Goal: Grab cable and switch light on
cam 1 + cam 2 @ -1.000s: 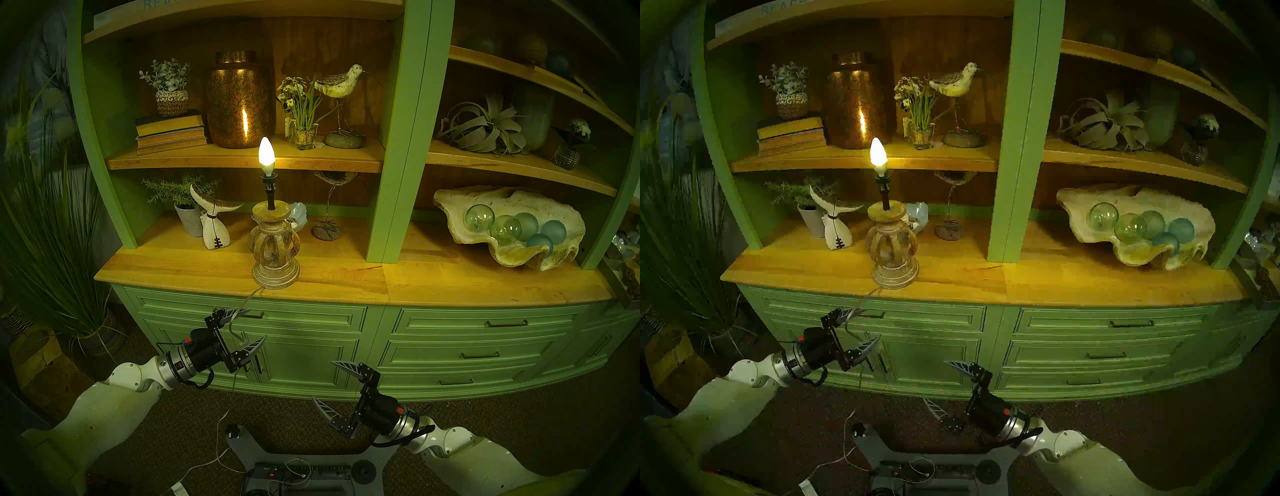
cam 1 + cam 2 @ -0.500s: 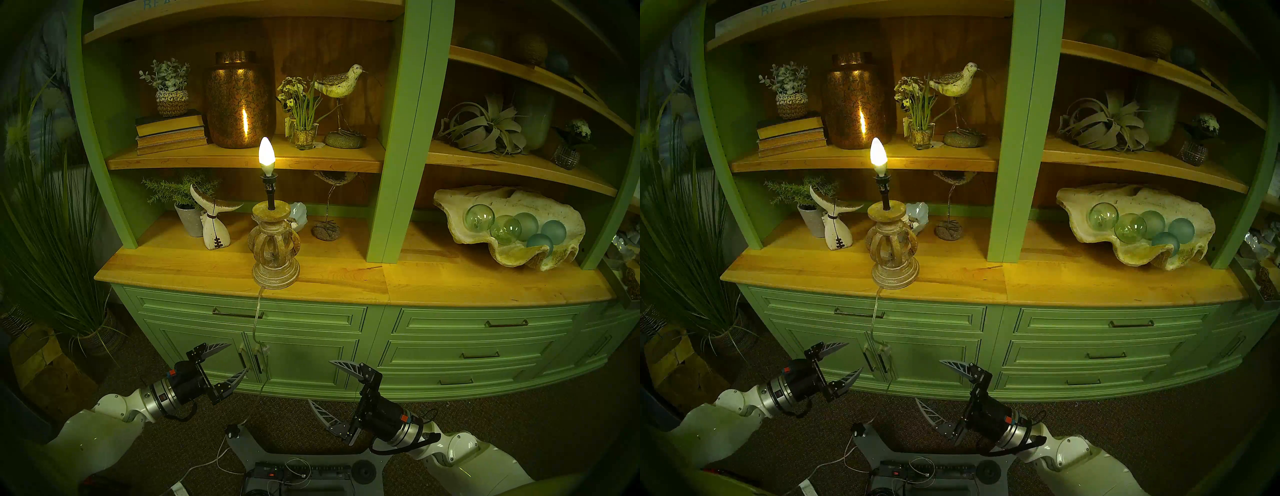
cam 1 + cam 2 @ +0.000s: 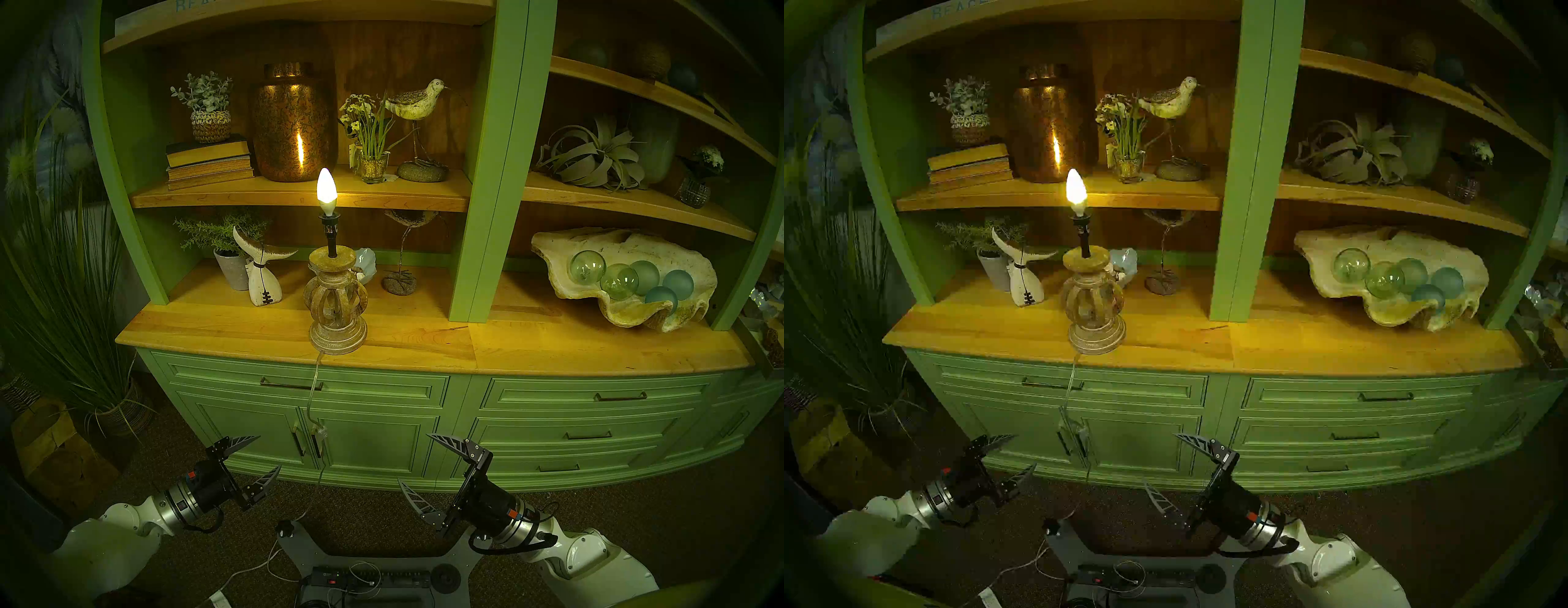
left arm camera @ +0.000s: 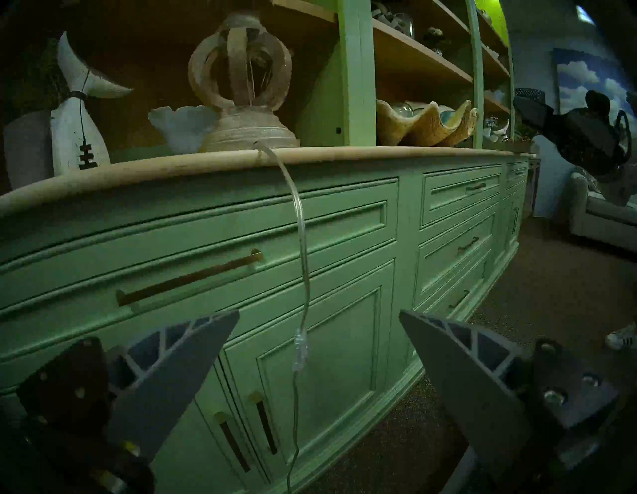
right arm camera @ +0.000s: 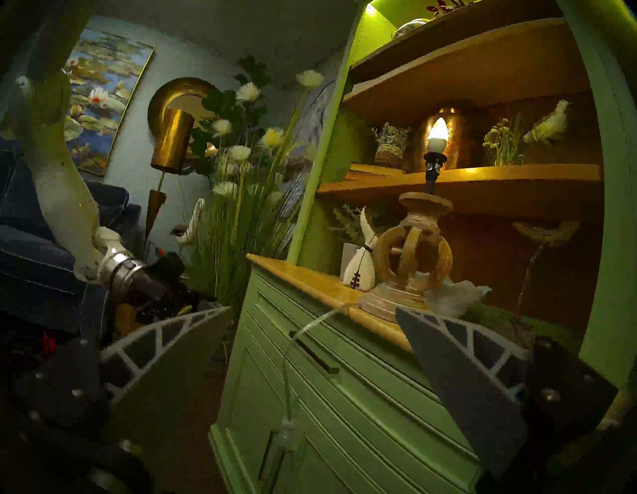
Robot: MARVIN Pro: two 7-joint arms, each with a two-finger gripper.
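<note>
Hanging free between my wide-open, empty left fingers [image 4: 238,320] and right fingers [image 3: 403,486], the cable [image 4: 299,220] is risking a snag that could tug the lit lamp [image 3: 337,297] off the counter [image 3: 212,327].

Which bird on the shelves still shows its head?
The pale speckled bird on the upper shelf, beside the yellow flowers. The lower bird has its head hidden.

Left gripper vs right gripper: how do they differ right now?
The left gripper sits left of the hanging cable; the right gripper sits right of it. The left gripper's fingers are spread less than the right gripper's. The left wrist view frames the cable's switch block between its fingers. Both are open and empty, apart from the cable.
</note>
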